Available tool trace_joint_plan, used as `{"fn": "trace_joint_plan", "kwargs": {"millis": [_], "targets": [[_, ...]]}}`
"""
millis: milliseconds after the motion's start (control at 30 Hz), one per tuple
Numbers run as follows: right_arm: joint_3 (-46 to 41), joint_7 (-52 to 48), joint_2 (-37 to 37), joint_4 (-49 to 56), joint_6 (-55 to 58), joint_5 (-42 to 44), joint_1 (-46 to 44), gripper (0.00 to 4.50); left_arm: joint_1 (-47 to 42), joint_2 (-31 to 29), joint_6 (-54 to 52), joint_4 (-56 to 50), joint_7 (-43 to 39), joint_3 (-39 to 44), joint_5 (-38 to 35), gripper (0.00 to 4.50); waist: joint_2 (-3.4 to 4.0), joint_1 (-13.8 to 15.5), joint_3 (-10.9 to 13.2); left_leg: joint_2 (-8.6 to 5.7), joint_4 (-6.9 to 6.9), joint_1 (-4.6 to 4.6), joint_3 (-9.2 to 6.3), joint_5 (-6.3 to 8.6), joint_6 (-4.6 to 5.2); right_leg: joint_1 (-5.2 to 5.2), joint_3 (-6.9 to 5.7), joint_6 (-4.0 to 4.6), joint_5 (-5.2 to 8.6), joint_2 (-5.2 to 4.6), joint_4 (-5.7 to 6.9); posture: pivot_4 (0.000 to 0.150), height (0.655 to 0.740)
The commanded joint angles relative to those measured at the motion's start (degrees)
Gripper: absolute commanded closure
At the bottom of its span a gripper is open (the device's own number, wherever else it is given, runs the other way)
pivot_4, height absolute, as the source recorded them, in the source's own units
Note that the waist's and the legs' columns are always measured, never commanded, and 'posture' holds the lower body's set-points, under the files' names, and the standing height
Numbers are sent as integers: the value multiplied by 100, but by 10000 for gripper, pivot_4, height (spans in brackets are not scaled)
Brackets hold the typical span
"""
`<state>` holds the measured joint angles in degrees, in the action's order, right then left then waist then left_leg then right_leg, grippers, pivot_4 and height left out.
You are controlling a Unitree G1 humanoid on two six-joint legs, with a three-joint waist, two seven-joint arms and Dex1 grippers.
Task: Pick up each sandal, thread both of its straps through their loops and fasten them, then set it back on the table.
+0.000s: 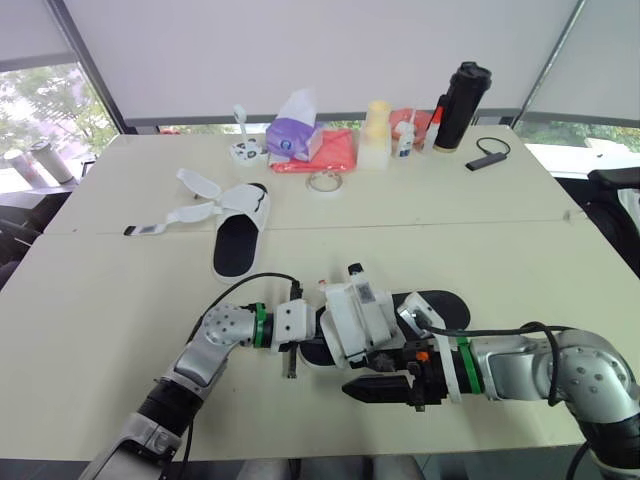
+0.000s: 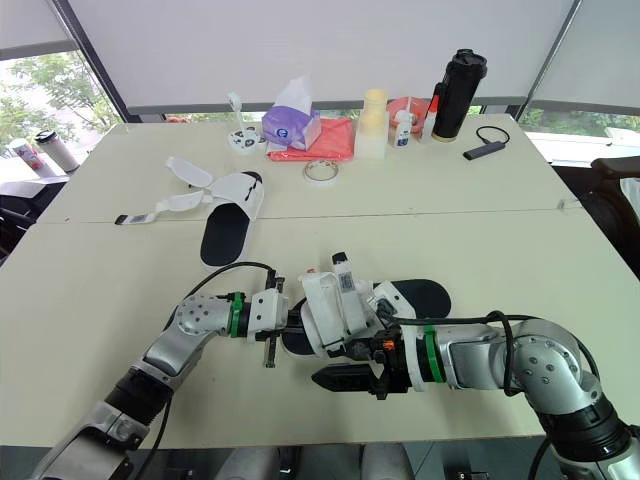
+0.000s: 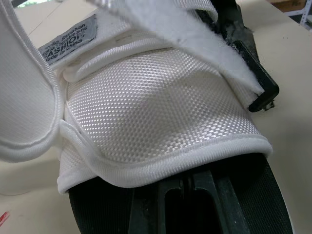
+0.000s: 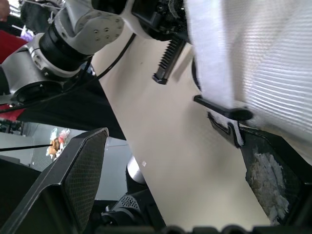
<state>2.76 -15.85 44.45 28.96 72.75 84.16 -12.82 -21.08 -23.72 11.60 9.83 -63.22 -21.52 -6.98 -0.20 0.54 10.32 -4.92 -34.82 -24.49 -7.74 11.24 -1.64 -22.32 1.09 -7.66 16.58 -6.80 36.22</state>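
A: Where is the sandal that is being handled?

B: The near sandal [image 1: 440,308] is seen at the front of the table [image 1: 100,300], between the two arms. Its black footbed is pointed toward the robot's right, and its white upper [image 1: 355,315] is turned toward the left gripper [image 1: 310,343].

A: Is it gripped there?

B: The left gripper is set right against the toe end, under the white upper. From its wrist view the woven upper is seen close in front. The gripper is closed, but not on the sole.

A: And the right gripper?

B: The right gripper [image 1: 360,388] is held at the near side of the sandal and is pointed toward the robot's left. Its fingers [image 4: 78,180] are spread wide, and nothing is clamped between them. In its wrist view a fuzzy white strap [image 4: 209,53] is seen, with a black loop [image 4: 224,113] just below it, close beside one finger. White fluff is stuck on that finger's pad.

A: What is noted of the other sandal?

B: The second sandal [image 1: 238,240] is laid flat farther back, toward the robot's left, well apart from both grippers. Its two straps [image 1: 195,183] are unfastened and splayed on the table.

A: Is anything else seen?

B: Along the far edge a purple tissue pack [image 1: 293,135], a red cloth [image 1: 335,150], a roll of tape [image 1: 323,181] and a black bottle [image 1: 460,105] are set.
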Motion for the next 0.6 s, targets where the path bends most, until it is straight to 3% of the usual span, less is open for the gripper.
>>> {"fn": "trace_joint_plan", "kwargs": {"millis": [33,133,367,600], "targets": [[-72,20,-49,239,-160,209,-117,397,197,-163,-269,331,14,-112,300,45000,0,5,0,0,1,0,0,0,0,0,0,0,0,0,-1,1500,7400],[-41,77,-66,221,-166,241,-165,8139,197,-163,-266,333,10,-115,300,45000,0,3,0,0,4,0,0,0,0,0,0,0,0,0,-5,1500,7400],[67,168,-119,140,-122,219,-213,42474,200,-157,-275,320,11,-105,299,45000,0,17,0,-1,13,-3,0,-1,1,-3,-2,0,0,-1,-11,1500,7400],[117,182,-42,125,-22,281,-130,43801,212,-159,-294,306,23,-91,299,45000,0,12,0,-2,14,-3,0,-1,1,-2,-4,-1,0,1,-10,1500,7400]]}}
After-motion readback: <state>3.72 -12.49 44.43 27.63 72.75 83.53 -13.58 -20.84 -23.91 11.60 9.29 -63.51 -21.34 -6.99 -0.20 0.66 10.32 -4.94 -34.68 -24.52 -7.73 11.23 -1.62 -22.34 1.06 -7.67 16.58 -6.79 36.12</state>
